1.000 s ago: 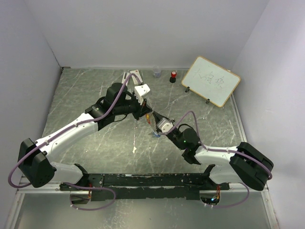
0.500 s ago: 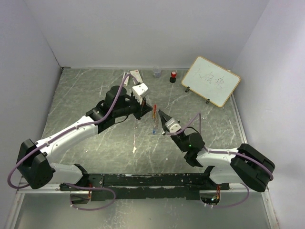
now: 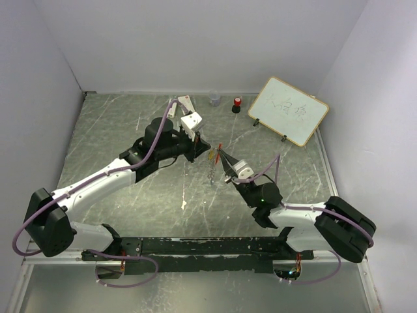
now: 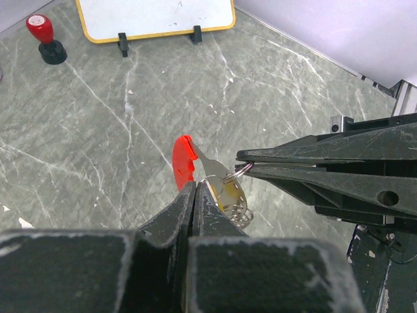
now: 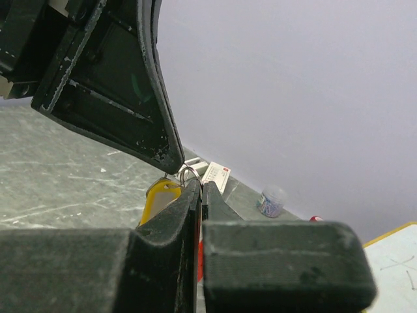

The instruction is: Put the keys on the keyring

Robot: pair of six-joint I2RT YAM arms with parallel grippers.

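The keyring hangs in the air between my two grippers, above the middle of the table. Its red tag (image 3: 219, 147) (image 4: 182, 163) sticks up past the left fingertips. The thin wire loop (image 4: 219, 179) (image 5: 189, 173) sits at both tips. A yellow piece (image 4: 232, 194) (image 5: 159, 197) and a pale silvery piece with small holes (image 4: 242, 212), the keys as far as I can tell, hang at the loop. My left gripper (image 3: 207, 154) (image 4: 193, 186) is shut at the loop beside the tag. My right gripper (image 3: 221, 155) (image 5: 201, 186) is shut on the wire, tip to tip with the left. The blue tab is hidden.
A red-capped black stamp (image 3: 237, 104) (image 4: 45, 39) and a small whiteboard (image 3: 288, 111) (image 4: 153, 16) stand at the far right. A clear jar (image 3: 214, 98) (image 5: 270, 201) and a white card (image 3: 186, 102) (image 5: 215, 176) lie at the back. A white scrap (image 3: 184, 205) lies on the table.
Both grippers have moved a little toward the back and right with the keyring between them. The red tag now stands higher and further right. The right arm has moved only a little.
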